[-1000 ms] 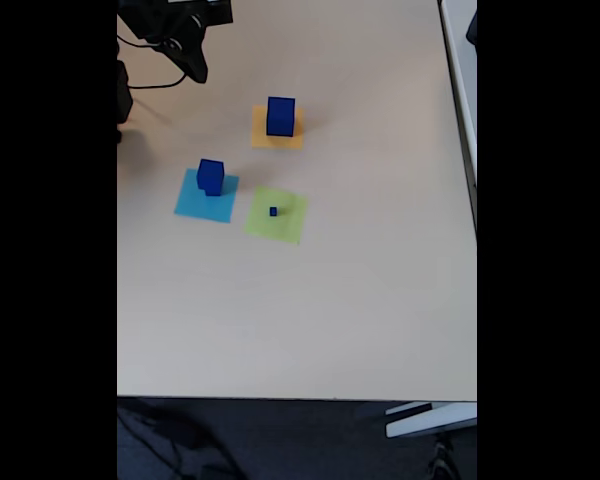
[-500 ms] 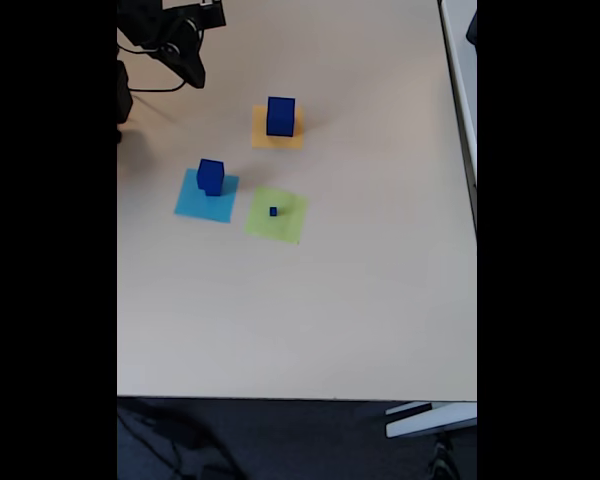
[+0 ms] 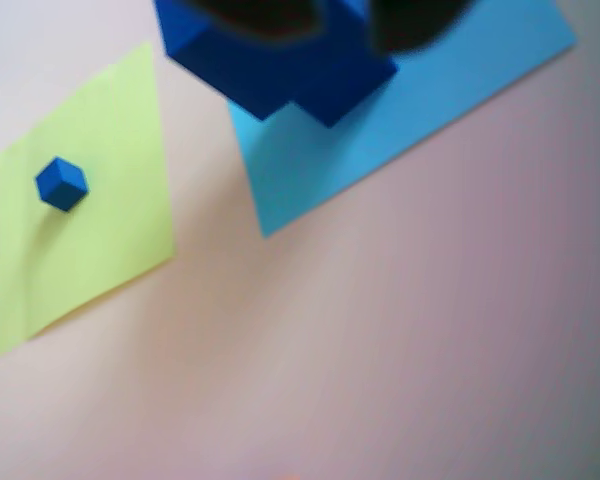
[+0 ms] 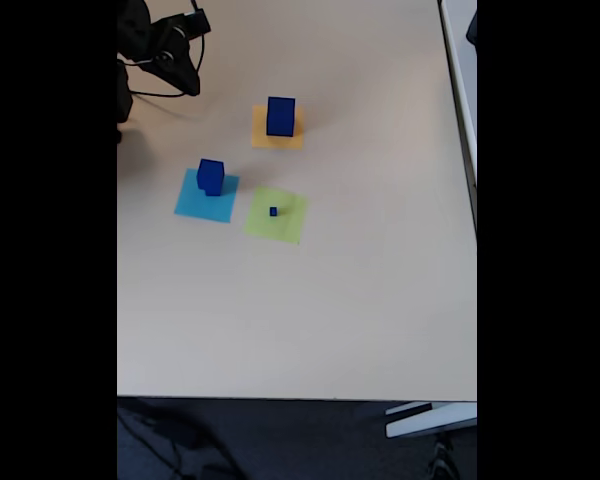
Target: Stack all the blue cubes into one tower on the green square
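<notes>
The fixed view takes in the whole pale surface [image 4: 310,310]. At its far side stands the largest blue cube [image 4: 280,116] on an orange square [image 4: 278,130]. Nearer and to the left, a mid-sized blue cube [image 4: 211,176] sits on the far part of a light-blue square [image 4: 206,197]. Just right of that lies the green square [image 4: 276,215], with the tiny blue cube [image 4: 273,211] on it. None of the cubes is stacked on the green square apart from that tiny one resting there.

The wrist view looks down close on the light-blue square [image 3: 400,110] and the green square [image 3: 90,200], which lie near each other but apart. There the tiny cube [image 3: 61,184] sits toward the left part of the green sheet. The blue block [image 3: 280,60] on the light-blue paper looks stepped, as if a smaller cube may sit against a larger one, though blur prevents certainty.

Compared with a second ago, the arm has shifted only slightly near the far left corner in the fixed view, and the cubes have not moved.

The hand [image 4: 185,70] hangs over bare surface, well apart from every cube. I cannot tell how wide it stands; it holds nothing visible.
</notes>
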Action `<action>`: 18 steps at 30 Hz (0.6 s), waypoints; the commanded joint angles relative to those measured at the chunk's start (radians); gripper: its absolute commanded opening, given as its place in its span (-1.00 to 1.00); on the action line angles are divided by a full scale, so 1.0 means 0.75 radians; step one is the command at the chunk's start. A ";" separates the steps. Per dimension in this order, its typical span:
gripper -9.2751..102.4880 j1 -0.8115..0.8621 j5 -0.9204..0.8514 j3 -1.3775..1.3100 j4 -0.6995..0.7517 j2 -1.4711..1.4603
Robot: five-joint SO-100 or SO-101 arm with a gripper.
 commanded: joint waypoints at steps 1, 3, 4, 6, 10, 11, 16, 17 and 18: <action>-0.83 -0.006 -0.031 0.078 -0.045 0.125; -0.83 -0.006 -0.059 0.131 -0.053 0.188; -0.83 -0.006 -0.065 0.147 -0.053 0.207; -0.83 -0.006 -0.080 0.196 -0.059 0.256; -0.83 -0.031 -0.090 0.358 -0.065 0.470; -0.83 -0.037 -0.090 0.393 -0.065 0.524; -0.83 -0.053 -0.080 0.505 -0.051 0.663; -0.83 -0.057 -0.078 0.509 -0.051 0.663; -0.83 -0.059 -0.078 0.511 -0.051 0.663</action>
